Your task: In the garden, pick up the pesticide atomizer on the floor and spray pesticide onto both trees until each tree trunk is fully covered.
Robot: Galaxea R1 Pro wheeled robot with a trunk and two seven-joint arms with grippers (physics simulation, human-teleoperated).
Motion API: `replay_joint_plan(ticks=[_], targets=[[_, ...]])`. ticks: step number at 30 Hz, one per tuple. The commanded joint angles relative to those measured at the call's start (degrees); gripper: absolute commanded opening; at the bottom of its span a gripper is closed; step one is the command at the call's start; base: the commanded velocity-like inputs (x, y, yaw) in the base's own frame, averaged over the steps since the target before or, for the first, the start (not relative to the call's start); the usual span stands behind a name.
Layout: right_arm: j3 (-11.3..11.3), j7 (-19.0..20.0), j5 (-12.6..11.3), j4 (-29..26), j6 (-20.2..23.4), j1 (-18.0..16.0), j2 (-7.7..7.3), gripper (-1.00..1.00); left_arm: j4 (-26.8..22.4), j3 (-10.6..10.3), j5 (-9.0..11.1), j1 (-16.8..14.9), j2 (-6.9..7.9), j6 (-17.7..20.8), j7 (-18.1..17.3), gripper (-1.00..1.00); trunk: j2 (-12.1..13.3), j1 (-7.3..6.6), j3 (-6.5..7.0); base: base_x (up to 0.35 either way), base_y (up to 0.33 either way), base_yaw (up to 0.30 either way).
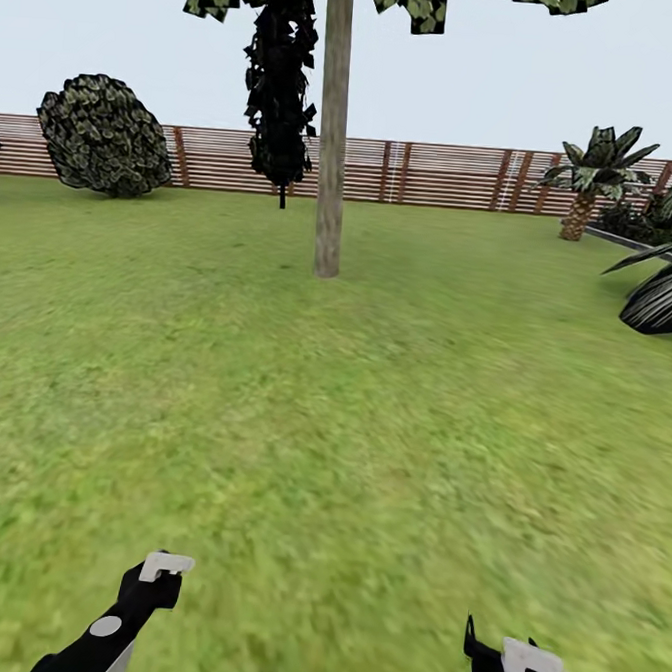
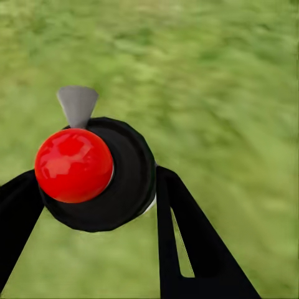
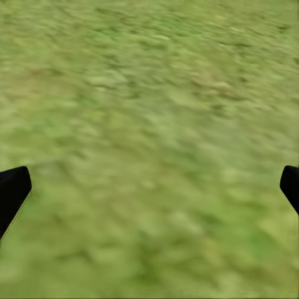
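Note:
In the left wrist view the pesticide atomizer (image 2: pixel 93 180) sits between my black fingers (image 2: pixel 187 249); it has a round black body, a glossy red ball on top and a grey nozzle (image 2: pixel 78 104). My left gripper (image 2: pixel 93 208) is shut on it and hangs low over the grass (image 1: pixel 330 426), at the head view's bottom left (image 1: pixel 159 572). My right gripper (image 1: pixel 504 661) stands open and empty over the lawn, its fingertips (image 3: pixel 12 190) far apart. One thick mottled tree trunk (image 1: pixel 332 145) rises straight ahead, some way off. No white specks show on it.
A brown slat fence (image 1: pixel 437 175) closes the lawn's far side. A thin-trunked dark tree (image 1: pixel 281 82) stands behind the trunk, a round bush (image 1: pixel 104 134) at far left, a short palm (image 1: pixel 587 183) and dark fronds (image 1: pixel 670 284) at right. Open grass lies between me and the trunk.

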Motion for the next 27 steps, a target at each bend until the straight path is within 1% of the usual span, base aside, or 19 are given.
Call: replay_joint_plan(ticks=[1,9,27], targets=[[0.0,0.0,0.0,0.0,0.0,0.0,0.00,1.00,0.0,0.0,0.0,0.0,0.00,0.0,0.0,-1.00,0.0,0.00,-0.08,0.340,0.000,0.000],[0.0,0.0,0.0,0.0,0.0,0.0,0.02,1.00,0.0,0.0,0.0,0.0,0.00,0.0,0.0,-1.00,0.0,0.00,-0.69,0.340,0.000,0.000],[0.0,0.0,0.0,0.0,0.0,0.0,0.00,1.00,0.0,0.0,0.0,0.0,0.00,0.0,0.0,-1.00,0.0,0.00,-0.75,0.340,0.000,0.000]])
